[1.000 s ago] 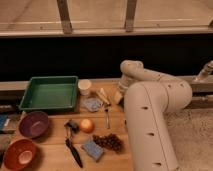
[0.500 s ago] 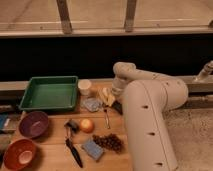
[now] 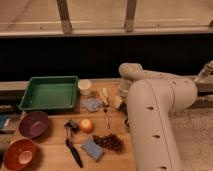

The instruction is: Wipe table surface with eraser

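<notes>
The light wooden table surface fills the lower left. A small dark block, the eraser, lies near the middle, just left of an orange. My white arm rises from the right and bends down over the back of the table. The gripper hangs there, above the table's right part and well to the right of and behind the eraser. It is shut, and I see nothing held in it. The arm's body hides the table's right side.
A green tray stands at the back left, with a white cup beside it. Two blue-grey sponges, a fork, grapes, a black-handled utensil, a purple bowl and an orange bowl crowd the table.
The arm's wrist has swung a little to the right over the back of the table. Nothing on the table has moved.
</notes>
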Robot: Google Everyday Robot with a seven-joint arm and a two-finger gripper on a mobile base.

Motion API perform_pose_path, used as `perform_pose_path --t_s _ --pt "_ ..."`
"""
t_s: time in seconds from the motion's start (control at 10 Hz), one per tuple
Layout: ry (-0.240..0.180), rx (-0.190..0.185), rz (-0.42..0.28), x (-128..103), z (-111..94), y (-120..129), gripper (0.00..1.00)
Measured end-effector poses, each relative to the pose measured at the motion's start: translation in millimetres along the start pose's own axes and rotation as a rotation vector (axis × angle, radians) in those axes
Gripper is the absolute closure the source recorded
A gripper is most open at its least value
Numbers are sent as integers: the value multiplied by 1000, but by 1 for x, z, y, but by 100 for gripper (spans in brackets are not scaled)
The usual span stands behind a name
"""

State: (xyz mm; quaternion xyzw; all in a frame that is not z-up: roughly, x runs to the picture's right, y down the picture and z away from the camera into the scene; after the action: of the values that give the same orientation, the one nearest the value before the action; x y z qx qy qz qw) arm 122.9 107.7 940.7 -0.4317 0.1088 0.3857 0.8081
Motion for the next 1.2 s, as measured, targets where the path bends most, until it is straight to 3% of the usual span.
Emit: perform_pose_path --t_s 0.3,0.5,1.2 --pt "23 26 64 0 -2 -28 100" --pt "7 43 80 -8 -2 -42 100" --pt "-8 38 62 -15 -3 -39 100"
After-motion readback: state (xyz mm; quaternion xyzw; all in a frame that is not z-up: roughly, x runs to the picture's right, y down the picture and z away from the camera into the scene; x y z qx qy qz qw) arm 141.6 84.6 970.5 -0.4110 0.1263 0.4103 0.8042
